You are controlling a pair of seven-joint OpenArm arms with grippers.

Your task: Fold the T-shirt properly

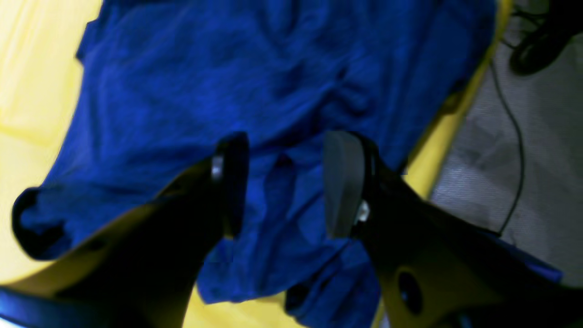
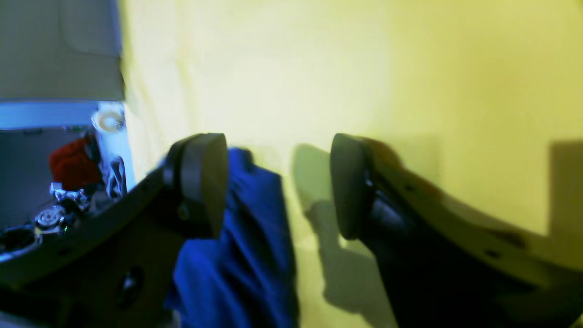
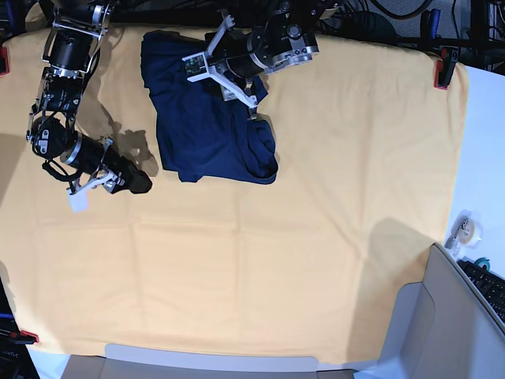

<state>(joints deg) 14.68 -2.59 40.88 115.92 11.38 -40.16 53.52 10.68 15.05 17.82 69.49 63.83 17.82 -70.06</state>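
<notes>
- right hand [image 3: 134, 183]: at the left of the base view, well above the surface [image 3: 316, 237], just beside the lower left corner of the t-shirt [image 3: 209, 118]. released; the right wrist view shows its two pads apart with nothing between them, a strip of blue fabric lying under and beside one pad. judged to be placed here to take the hem corner or to have just let it go; which, cannot tell.
- t-shirt: dark blue, partly folded into a rough rectangle, lying flat on the yellow-orange cloth toward the far edge of the surface, left of centre in the base view. long axis runs from the far edge toward the near side, tilted slightly rightward at the near end. a bunched, rounded lump sits at its near right corner; the top layer is wrinkled. collar end not discernible.
- left hand [image 3: 254, 106]: reaching in from the far edge, over the t-shirt's right side. released; in the left wrist view its pads stand apart above creased fabric, gripping nothing. judged positioned to pick up the right edge for a further fold.
- fold judged incomplete: outline uneven, corner bunch not yet flattened.
</notes>
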